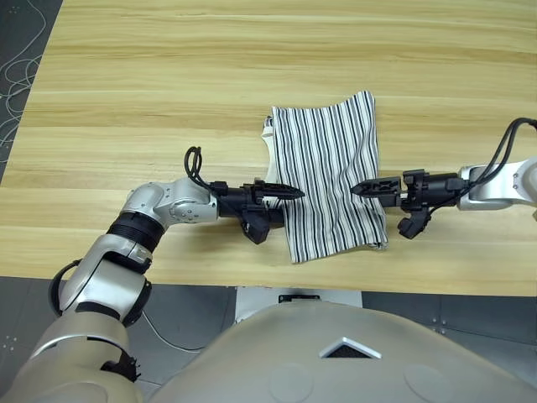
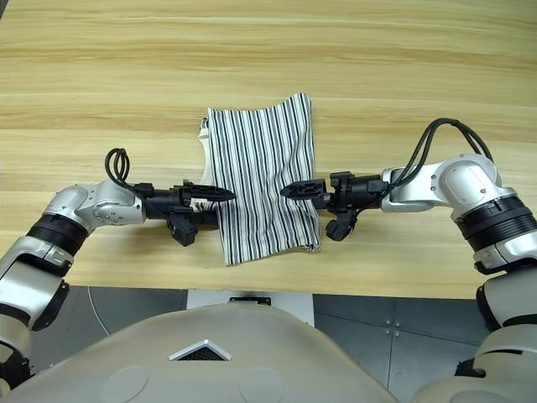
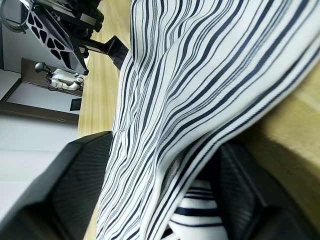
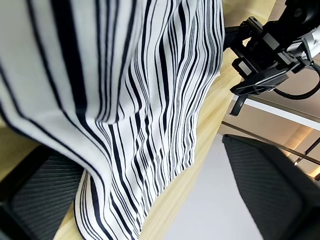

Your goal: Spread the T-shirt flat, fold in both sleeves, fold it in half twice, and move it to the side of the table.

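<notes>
Obj count: 1 striped T-shirt (image 1: pixel 331 176), 1 wooden table (image 1: pixel 168 67), 1 left gripper (image 1: pixel 289 192) + 1 right gripper (image 1: pixel 362 188), 2 fingers (image 3: pixel 65 195) ea.

White T-shirt (image 1: pixel 331 168) with thin and thick navy-black stripes, pale yellow wood-grain table (image 1: pixel 168 84), dark grey floor (image 1: pixel 470 306)

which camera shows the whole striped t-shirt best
The right eye view: the whole T-shirt lies in frame on the table with its outline clear; the left eye view shows much the same. The wrist views give close-up striped folds, not its overall shape.
</notes>
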`<state>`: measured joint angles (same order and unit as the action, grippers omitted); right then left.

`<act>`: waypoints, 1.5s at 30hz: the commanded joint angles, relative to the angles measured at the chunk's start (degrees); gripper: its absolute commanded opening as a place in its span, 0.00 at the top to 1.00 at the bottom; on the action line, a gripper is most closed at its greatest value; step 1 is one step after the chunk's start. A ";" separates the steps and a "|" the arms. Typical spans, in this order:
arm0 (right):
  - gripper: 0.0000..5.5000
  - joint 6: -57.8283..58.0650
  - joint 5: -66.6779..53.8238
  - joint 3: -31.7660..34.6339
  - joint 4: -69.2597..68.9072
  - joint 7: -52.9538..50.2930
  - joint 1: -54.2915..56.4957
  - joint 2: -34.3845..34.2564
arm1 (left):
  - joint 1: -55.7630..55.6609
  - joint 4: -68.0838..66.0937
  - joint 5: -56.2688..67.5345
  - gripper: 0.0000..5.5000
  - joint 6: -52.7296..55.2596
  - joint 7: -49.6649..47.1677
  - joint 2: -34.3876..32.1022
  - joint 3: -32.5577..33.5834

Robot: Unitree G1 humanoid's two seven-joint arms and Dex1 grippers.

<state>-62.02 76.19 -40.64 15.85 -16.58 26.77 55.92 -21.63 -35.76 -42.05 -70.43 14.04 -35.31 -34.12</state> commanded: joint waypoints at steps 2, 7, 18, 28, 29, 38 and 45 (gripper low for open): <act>0.31 -0.10 2.72 -3.97 1.33 2.87 -2.40 -1.06 | 0.37 -1.05 -1.32 0.56 0.57 1.36 -0.99 -1.20; 0.48 0.10 2.82 -4.48 1.33 2.67 -1.97 -1.19 | 0.36 -0.93 -0.61 0.69 0.75 1.57 -0.87 -1.42; 0.88 0.28 2.13 -5.20 1.11 2.84 -1.40 -1.17 | 0.05 -0.73 1.55 0.98 1.19 2.50 -0.83 -1.83; 0.98 -1.65 -30.41 -3.31 6.04 22.65 -0.90 -2.39 | 2.64 0.71 12.14 0.98 12.71 22.65 -5.24 -5.31; 0.98 -0.41 -38.12 -4.07 5.92 27.38 -1.09 -2.30 | 3.69 1.98 15.77 0.98 15.84 27.77 -6.39 -5.84; 0.98 17.93 -77.50 -3.89 4.06 62.78 -4.68 -1.50 | 9.78 18.99 37.32 0.98 42.07 54.24 -14.59 -5.20; 0.98 32.93 -91.48 1.37 -1.09 79.19 -9.25 -3.60 | 12.60 30.11 53.57 0.98 58.50 61.96 -13.94 -0.74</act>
<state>-33.99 -12.25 -42.04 16.05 59.50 18.80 52.03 -11.31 -7.70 8.25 -18.97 72.42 -47.93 -35.62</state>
